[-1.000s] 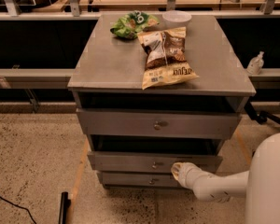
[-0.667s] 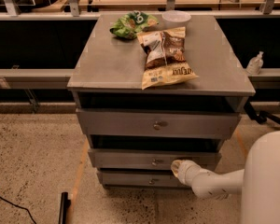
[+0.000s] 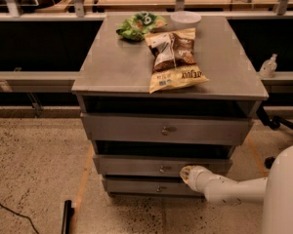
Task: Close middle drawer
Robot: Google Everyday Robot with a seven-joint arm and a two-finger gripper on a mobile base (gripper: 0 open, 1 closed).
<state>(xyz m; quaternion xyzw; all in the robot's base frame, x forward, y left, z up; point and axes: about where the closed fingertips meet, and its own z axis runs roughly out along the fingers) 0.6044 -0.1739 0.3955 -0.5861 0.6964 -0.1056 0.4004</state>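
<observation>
Three grey drawer fronts stack down the face of a counter (image 3: 112,72); the middle drawer (image 3: 132,165) lies with its long axis across the view and looks pulled out a little, with a dark gap above it; its small round knob (image 3: 162,168) marks the centre; the claw (image 3: 187,173) sits just right of that knob and slightly lower, at or against the drawer front; whether the claw is wide or narrow cannot be told; the drawer lies directly beyond the claw, so closing likely needs a straight push away from the camera.
</observation>
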